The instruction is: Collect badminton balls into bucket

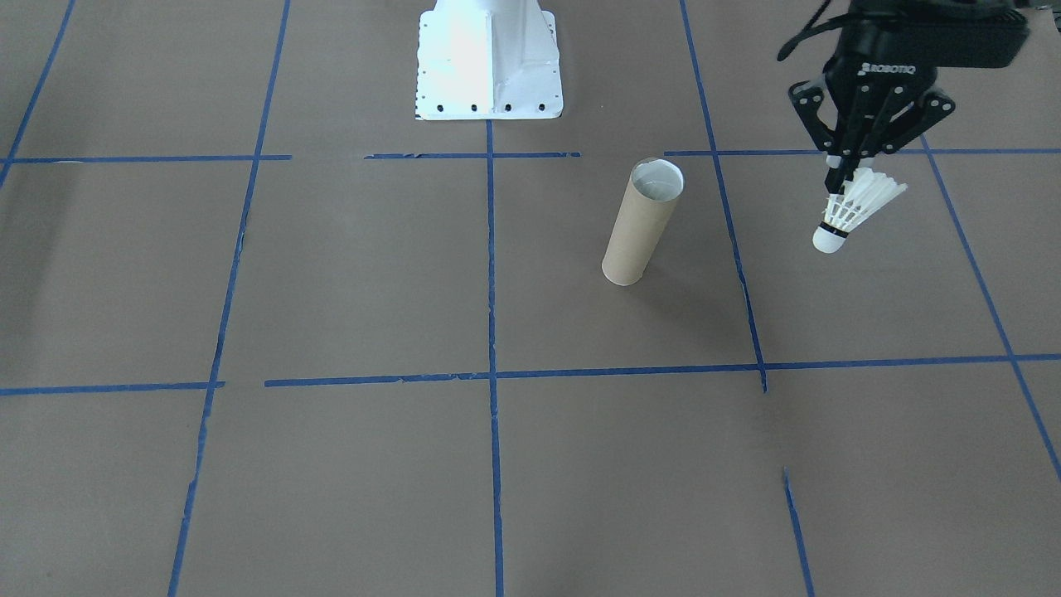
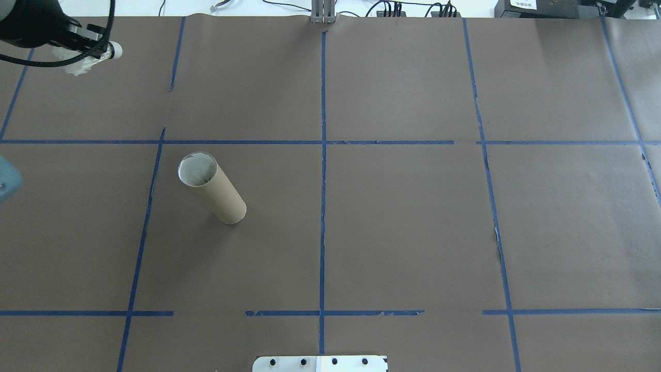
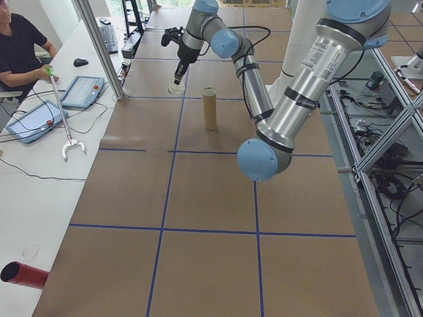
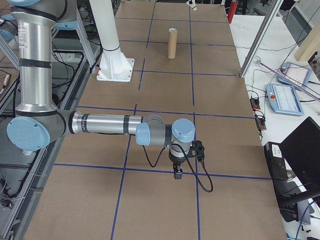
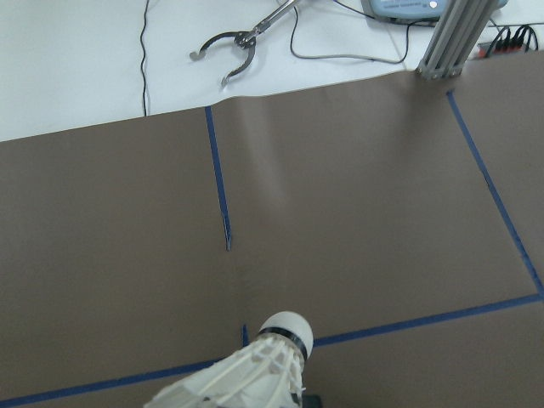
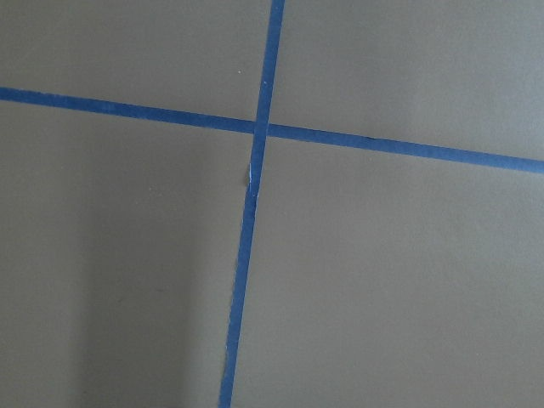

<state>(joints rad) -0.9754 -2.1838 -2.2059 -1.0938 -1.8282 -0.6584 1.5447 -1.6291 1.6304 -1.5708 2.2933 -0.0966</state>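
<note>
The bucket point(image 1: 642, 220), a tan cardboard tube, stands upright on the brown table with its round mouth point(image 2: 197, 169) open. In the front view my left gripper point(image 1: 837, 178) hangs above the table to the tube's right. It is shut on the feather skirt of a white badminton ball point(image 1: 850, 211), cork tip down and tilted. The overhead view puts this gripper point(image 2: 88, 49) and the ball point(image 2: 114, 50) at the far left corner. The left wrist view has the ball point(image 5: 259, 365) at its bottom edge. My right gripper point(image 4: 177, 172) points down near the table far from the tube; I cannot tell its state.
The white robot base point(image 1: 489, 58) stands at the table's near-robot edge. Blue tape lines point(image 2: 323, 206) grid the brown paper. Beside the table is a white desk with tablets point(image 3: 82, 91), a grabber tool point(image 3: 66, 142) and a seated person point(image 3: 20, 46). A red cylinder point(image 3: 23, 274) lies there too.
</note>
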